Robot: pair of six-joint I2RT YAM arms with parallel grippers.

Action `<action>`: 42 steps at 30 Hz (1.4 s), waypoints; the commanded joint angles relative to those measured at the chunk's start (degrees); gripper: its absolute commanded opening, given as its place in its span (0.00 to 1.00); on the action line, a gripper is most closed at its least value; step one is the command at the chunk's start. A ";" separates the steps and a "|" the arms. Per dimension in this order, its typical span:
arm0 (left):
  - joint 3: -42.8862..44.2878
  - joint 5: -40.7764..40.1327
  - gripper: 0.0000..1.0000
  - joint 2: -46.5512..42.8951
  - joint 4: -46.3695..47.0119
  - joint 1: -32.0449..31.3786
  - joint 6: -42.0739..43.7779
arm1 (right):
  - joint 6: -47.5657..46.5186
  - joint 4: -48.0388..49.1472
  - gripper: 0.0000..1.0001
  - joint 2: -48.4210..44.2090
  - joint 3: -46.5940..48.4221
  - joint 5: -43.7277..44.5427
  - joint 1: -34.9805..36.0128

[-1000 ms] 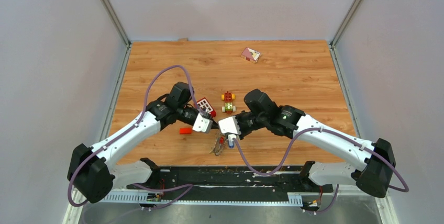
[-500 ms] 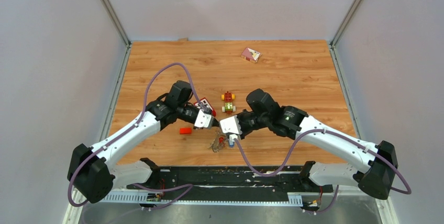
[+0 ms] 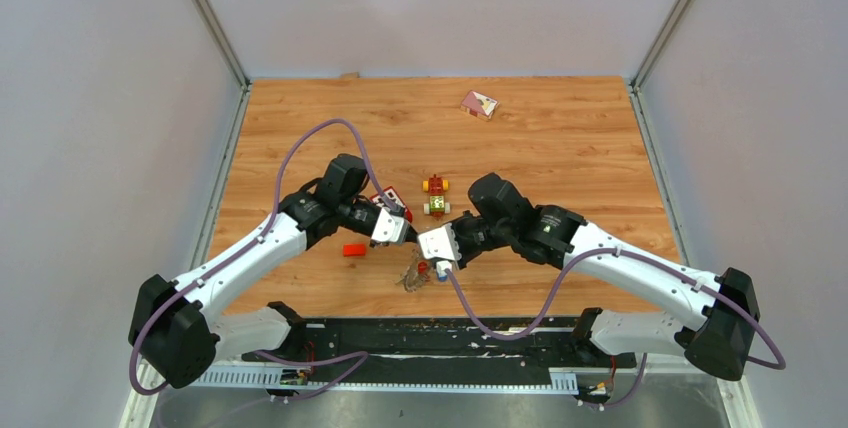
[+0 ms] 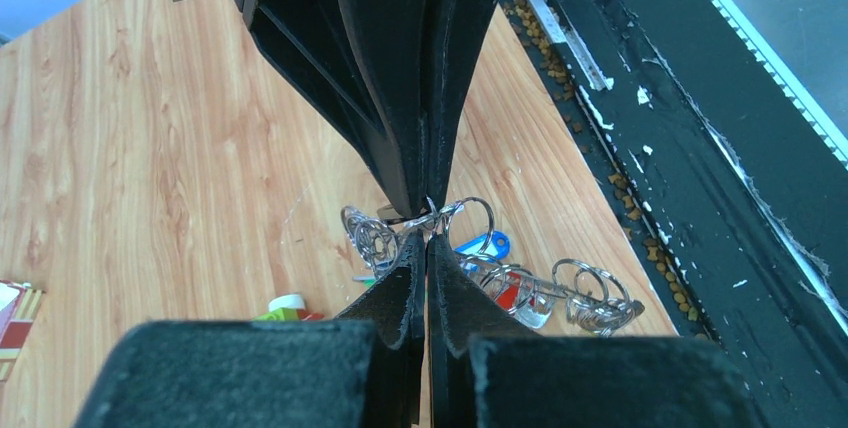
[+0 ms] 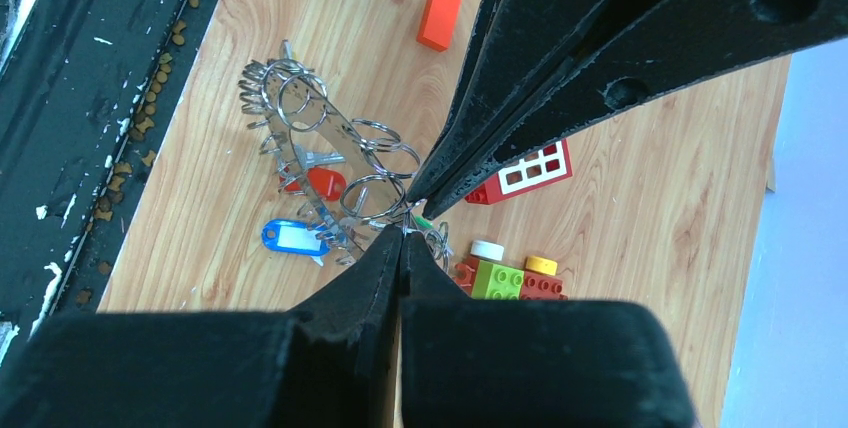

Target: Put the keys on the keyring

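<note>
Wood-grain table [image 3: 560,148], plain grey walls [image 3: 100,98], metal corner posts [image 3: 210,18].

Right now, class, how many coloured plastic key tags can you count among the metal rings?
3: a blue tag at the edge of the rings, a red tag in among them, and a partly hidden green one by the fingertips. Others may be hidden.
</note>
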 commanded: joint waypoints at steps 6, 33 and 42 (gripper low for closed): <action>2.33 2.19 0.00 -0.53 5.39 0.98 -2.36 | -1.22 1.38 0.00 -0.93 -0.52 -1.30 0.94; -6.19 0.54 0.00 -2.45 34.94 4.12 -32.95 | 2.18 9.88 0.04 -3.74 -3.98 9.14 1.03; -6.69 -1.91 0.00 -2.76 40.68 5.25 -39.77 | 3.55 10.16 0.22 -4.86 -4.02 11.77 0.87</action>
